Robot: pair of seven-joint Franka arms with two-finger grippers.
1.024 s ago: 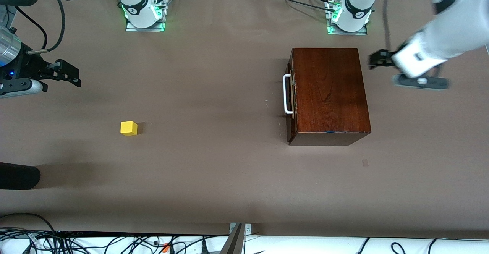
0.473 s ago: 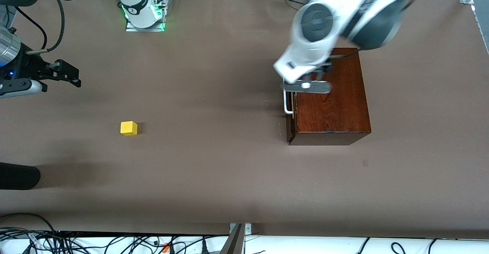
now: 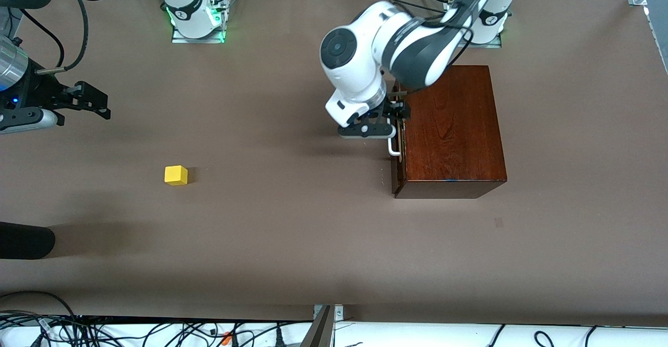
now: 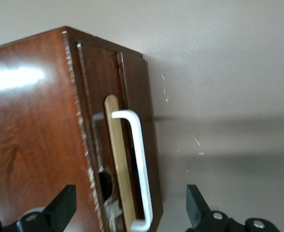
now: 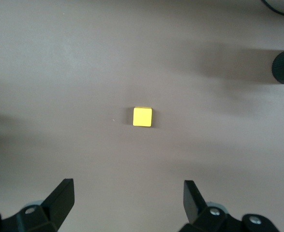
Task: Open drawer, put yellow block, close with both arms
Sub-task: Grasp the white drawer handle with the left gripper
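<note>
Hovering just over the white bar handle point(image 3: 392, 137) of the drawer point(image 3: 399, 128), with the left gripper point(image 3: 377, 126) spread wide and holding nothing. Straddling the handle in the left wrist view point(image 4: 137, 169), one finger to each side of the bar, not yet touching it. Running along the dark drawer front, parallel to the worktop's short edges, the bar's long axis lies crosswise to the gripper's opening, which suits a pinch across the bar and a pull toward the right arm's end. Sitting shut in the reddish-brown box point(image 3: 451, 128), toward the left arm's end of the worktop and nearer its top edge. Lying well apart from the box, toward the right arm's end, the yellow block point(image 3: 176, 175) on bare worktop point(image 3: 292, 232). Waiting above that end's edge, the right gripper point(image 3: 86, 102), spread and empty, looking down on the block point(image 5: 142, 117); clearly the nearer arm for it.
</note>
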